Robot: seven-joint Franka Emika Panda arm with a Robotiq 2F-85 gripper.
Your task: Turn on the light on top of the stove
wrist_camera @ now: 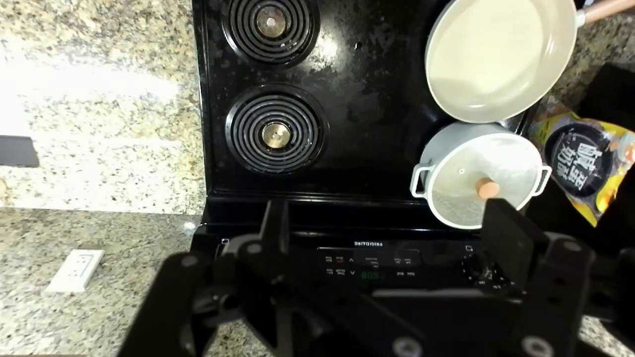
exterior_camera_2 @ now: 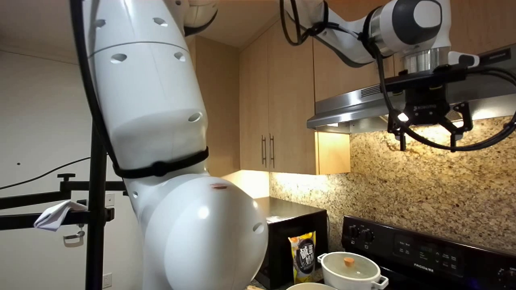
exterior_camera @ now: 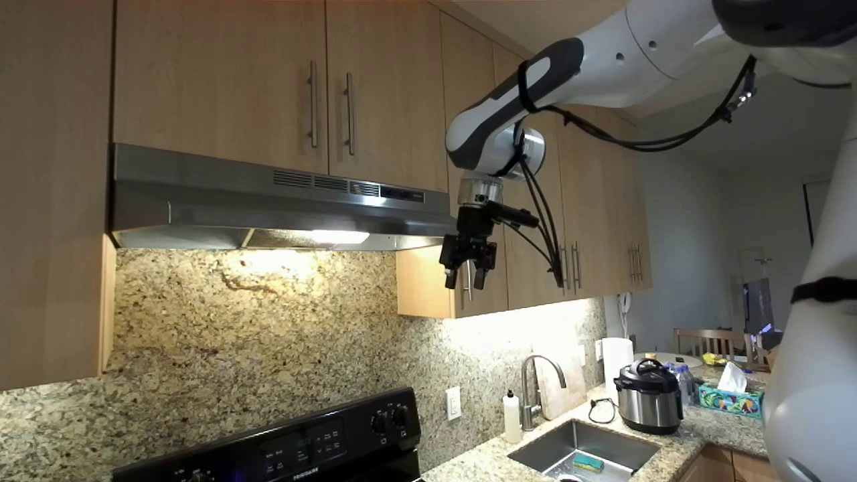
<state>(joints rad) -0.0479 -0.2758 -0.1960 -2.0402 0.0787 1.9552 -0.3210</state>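
The light [exterior_camera: 339,237] glows warm yellow-white under the steel range hood [exterior_camera: 221,211], and the granite wall below it is lit. A small dark control strip [exterior_camera: 402,195] sits on the hood's front near its right end in that exterior view. Below stands the black stove [exterior_camera: 304,445], its coil burners [wrist_camera: 276,135] visible from above in the wrist view. Pointing down, my gripper [exterior_camera: 465,280] hangs in front of the hood, apart from the stove far beneath. Its fingers [wrist_camera: 511,238] are spread wide with nothing between them. In an exterior view, my gripper [exterior_camera_2: 428,144] and its cables partly cover the hood [exterior_camera_2: 350,106].
Wooden cabinets [exterior_camera: 221,80] with bar handles rise above the hood. On the stove are a lidded white pot [wrist_camera: 476,173] and a cream pan [wrist_camera: 488,59]. A sink [exterior_camera: 582,448] and a pot-shaped cooker [exterior_camera: 648,398] are farther along the counter. Cables loop beside my wrist.
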